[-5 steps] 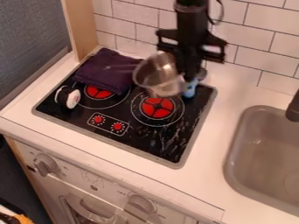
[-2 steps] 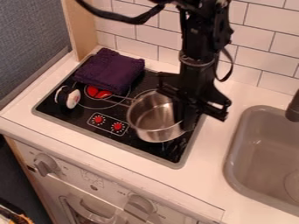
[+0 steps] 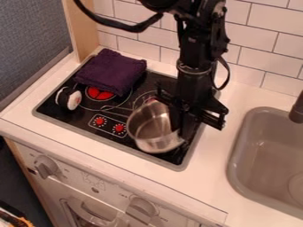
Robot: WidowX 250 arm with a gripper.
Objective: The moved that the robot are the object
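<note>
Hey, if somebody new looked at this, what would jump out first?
Probably the shiny metal saucepan at the front right of the black cooktop, with the robot's black tool on its right rim. Next, likely the folded purple towel at the cooktop's back left.

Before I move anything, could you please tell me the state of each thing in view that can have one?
Saucepan: uncovered, no lid on it.
Purple towel: folded.
Round black-and-white object: apparently standing on its edge.
Gripper: pointing down, at the saucepan's rim.
</note>
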